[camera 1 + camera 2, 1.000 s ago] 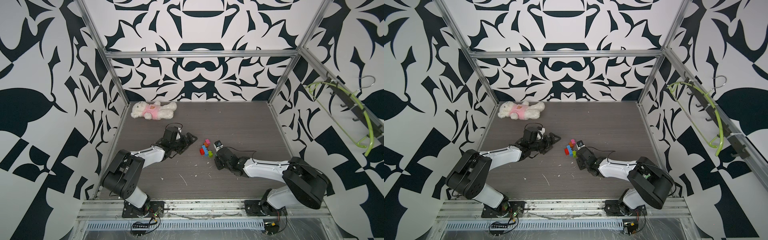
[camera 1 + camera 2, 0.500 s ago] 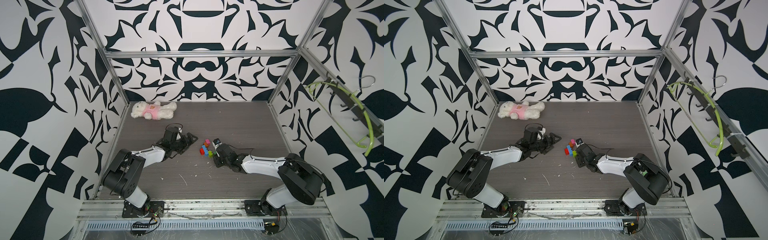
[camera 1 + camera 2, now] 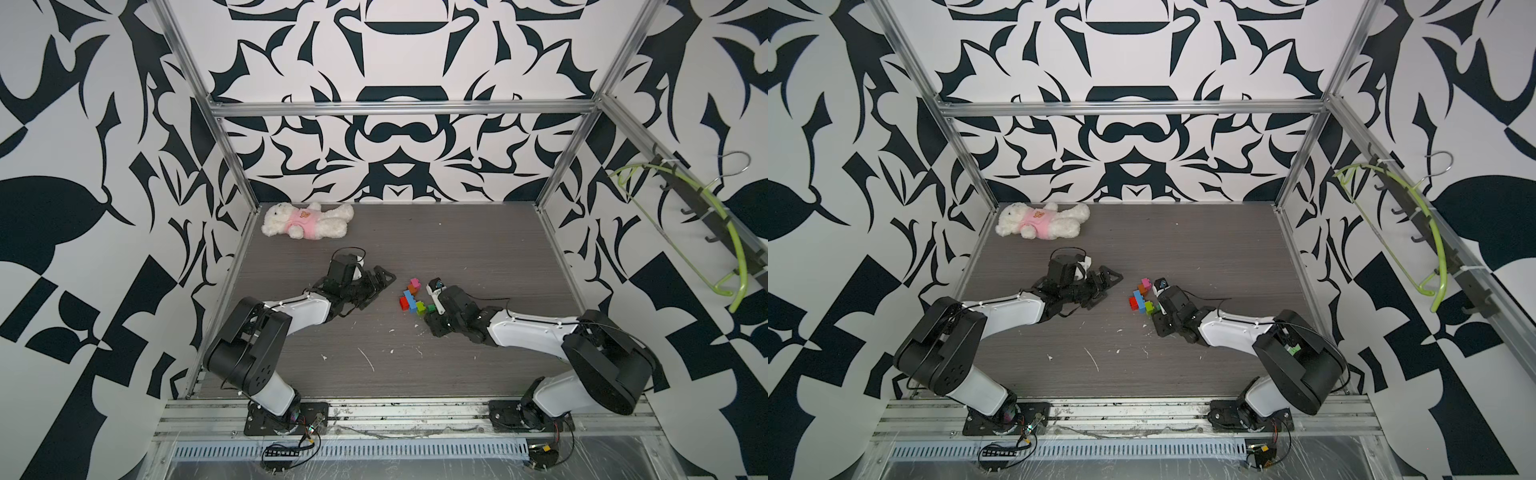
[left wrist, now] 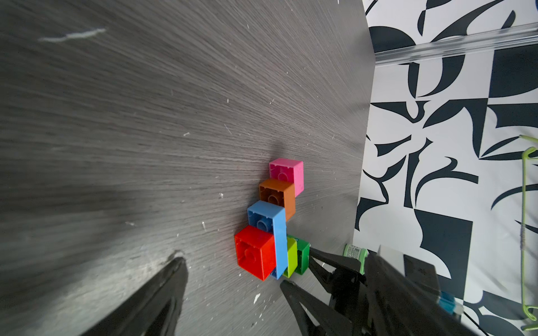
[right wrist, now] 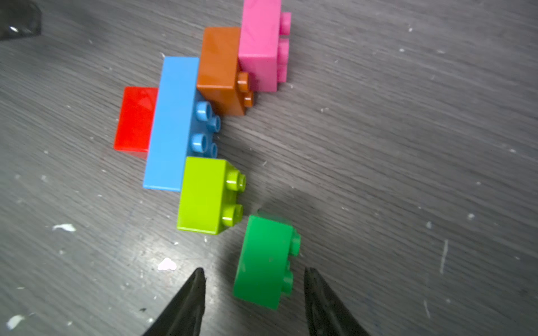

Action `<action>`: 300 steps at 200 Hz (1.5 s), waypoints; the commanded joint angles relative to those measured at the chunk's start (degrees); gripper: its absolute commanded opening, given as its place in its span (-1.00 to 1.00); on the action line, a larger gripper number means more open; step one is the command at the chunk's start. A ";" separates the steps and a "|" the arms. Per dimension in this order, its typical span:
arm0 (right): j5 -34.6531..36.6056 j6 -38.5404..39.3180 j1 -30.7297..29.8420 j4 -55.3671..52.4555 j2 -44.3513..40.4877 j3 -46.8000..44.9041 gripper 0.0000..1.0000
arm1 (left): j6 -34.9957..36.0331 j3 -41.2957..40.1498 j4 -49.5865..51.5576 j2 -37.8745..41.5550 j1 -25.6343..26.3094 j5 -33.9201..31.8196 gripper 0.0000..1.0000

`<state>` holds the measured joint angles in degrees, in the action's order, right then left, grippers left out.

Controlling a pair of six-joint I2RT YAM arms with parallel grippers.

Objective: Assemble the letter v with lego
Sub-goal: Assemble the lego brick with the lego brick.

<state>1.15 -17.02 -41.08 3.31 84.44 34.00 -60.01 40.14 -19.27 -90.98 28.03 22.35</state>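
A dark wood-grain table (image 3: 478, 257) is sitting inside a black-and-white patterned booth, with two robot arms reaching in from the near edge. The letter v (image 3: 413, 297) is lying near the table's middle in both top views, a small bent chain of lego bricks resting on their sides. Taking the long blue brick (image 5: 173, 122) as the clock's centre in a top view, the orange brick (image 5: 219, 69) and pink brick (image 5: 260, 43) are stepping away toward 12 o'clock. The red brick (image 5: 135, 119) is sitting at 9 o'clock, and the lime brick (image 5: 203, 195) and green brick (image 5: 266, 261) are trailing toward 4 o'clock. The green brick is lying at the lime brick's corner; I cannot tell whether the two are joined.

The right gripper (image 5: 253, 272) is lying at 4 o'clock of the chain, released, with its fingertips (image 5: 201, 279) straddling the green brick and a gap showing on each side. The left gripper (image 3: 376, 291) is resting at 9 o'clock of the chain, spread wide and grasping nothing. A white plush bear (image 3: 305, 220) in a pink shirt is lying in the far corner at 11 o'clock.
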 commanded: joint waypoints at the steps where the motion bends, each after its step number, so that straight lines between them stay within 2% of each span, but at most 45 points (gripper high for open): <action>1: -4.99 -0.66 0.80 0.43 -0.08 2.10 0.14 | 0.51 0.04 0.30 -0.65 0.18 0.93 0.99; 149: -8.00 3.08 2.76 -4.95 4.65 9.02 0.12 | 0.70 0.47 1.12 -1.20 0.17 1.12 0.99; 211: -8.12 4.68 2.77 -8.03 7.09 12.70 0.18 | 0.68 0.40 0.88 -1.31 0.18 1.31 0.99; 300: -7.15 -1.57 1.85 -10.86 6.66 14.05 0.26 | -0.02 -0.34 0.38 -0.73 0.17 1.39 0.99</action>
<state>-6.61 -15.31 -38.50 -6.04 92.23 45.82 -60.03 40.14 -19.05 -91.53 28.03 23.11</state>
